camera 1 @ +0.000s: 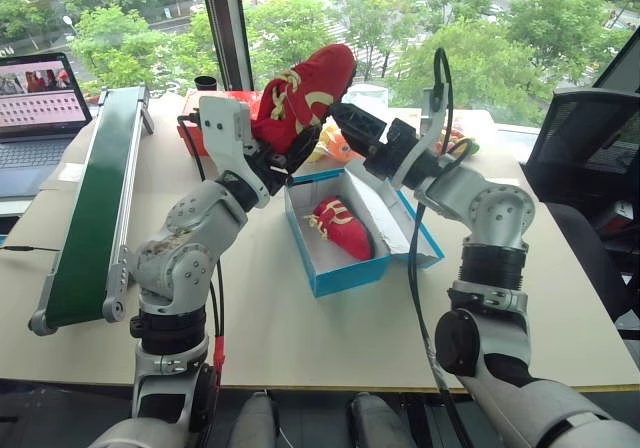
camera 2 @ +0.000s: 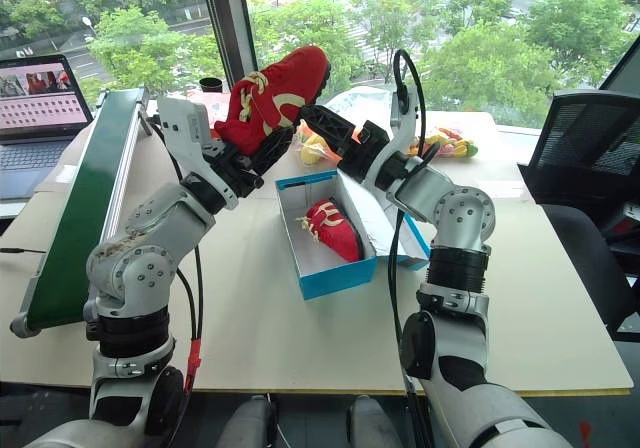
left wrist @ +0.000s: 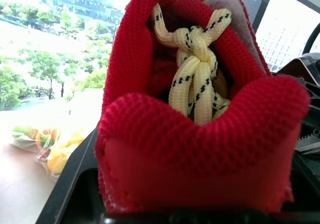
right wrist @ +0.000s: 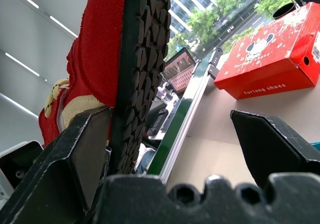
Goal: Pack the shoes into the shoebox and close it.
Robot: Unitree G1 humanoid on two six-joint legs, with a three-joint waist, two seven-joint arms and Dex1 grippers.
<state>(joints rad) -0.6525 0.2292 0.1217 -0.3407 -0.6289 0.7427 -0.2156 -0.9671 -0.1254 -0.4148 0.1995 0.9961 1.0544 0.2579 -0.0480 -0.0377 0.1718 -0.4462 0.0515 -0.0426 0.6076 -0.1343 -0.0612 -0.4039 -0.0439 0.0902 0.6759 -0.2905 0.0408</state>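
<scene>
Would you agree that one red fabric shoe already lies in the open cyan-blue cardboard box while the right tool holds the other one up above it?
Not quite: it is the left tool that holds the second red fabric shoe up, as the left eye view shows. The right tool stands open beside its sole. The first red shoe does lie in the open cyan-blue cardboard box.
</scene>
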